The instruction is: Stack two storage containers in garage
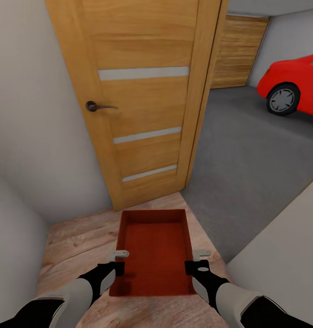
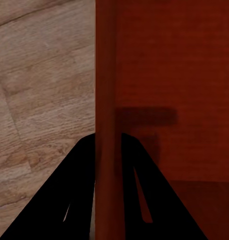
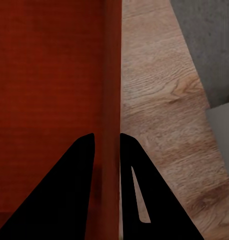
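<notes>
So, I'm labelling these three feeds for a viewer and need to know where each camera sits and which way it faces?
Head view: on the head, looking forward and down at the storage container, door and garage floor; both forearms show, left gripper and right gripper.
Left wrist view: looks along the left gripper, which straddles the container's wall.
Right wrist view: looks along the right gripper on the opposite wall.
All three share the container and the wood planks.
</notes>
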{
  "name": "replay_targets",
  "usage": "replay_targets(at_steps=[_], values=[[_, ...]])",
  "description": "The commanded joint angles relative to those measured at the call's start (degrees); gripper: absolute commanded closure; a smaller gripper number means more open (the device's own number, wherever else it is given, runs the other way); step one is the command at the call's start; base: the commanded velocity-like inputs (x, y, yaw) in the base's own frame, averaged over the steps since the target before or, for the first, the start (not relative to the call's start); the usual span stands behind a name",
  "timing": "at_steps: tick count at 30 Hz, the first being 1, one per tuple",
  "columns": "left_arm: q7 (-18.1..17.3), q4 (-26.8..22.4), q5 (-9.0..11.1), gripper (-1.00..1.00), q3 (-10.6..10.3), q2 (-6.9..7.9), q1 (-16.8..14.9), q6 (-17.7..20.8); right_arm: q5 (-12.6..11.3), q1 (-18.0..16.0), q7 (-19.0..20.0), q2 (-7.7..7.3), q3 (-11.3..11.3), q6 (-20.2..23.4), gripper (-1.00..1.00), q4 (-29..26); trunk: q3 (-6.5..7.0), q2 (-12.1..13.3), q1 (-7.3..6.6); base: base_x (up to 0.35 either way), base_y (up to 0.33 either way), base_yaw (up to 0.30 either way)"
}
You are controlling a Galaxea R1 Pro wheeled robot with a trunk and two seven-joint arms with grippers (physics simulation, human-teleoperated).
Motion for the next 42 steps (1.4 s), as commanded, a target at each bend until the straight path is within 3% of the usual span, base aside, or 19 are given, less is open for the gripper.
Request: replay_targets(at_steps=[1,17,34,42], values=[[0.5,-0.3,-0.6,1.0,-1.7,1.25,0.0,-1.3,-1.3,0.0,-0.2,0.02,0.0,-0.3,1.0,1.0,-0.04,0.0,0.03,0.299,0.17,-0.235],[0.5,-0.3,-0.6,1.0,-1.7,1.25,0.0,-1.3,-1.3,0.0,-0.2,0.02,0.0,-0.3,1.0,1.0,-0.04,0.0,0.03,0.299,0.128,-0.245],[0.5,-0.3,-0.6,1.0,-1.7,1.2,0.0,-1.3,-1.3,0.0,-0.2,0.02,0.0,-0.3,1.0,1.0,-0.04,0.0,0.03,0.222,0.01,-0.245],[0.5,-0.3,-0.6,1.0,-1.7,1.17,0.0,-1.3,-1.3,0.0,-0.2,0.02,0.0,-0.2,1.0,1.0,-0.04,0.0,0.03,0.18,0.001,-0.05]])
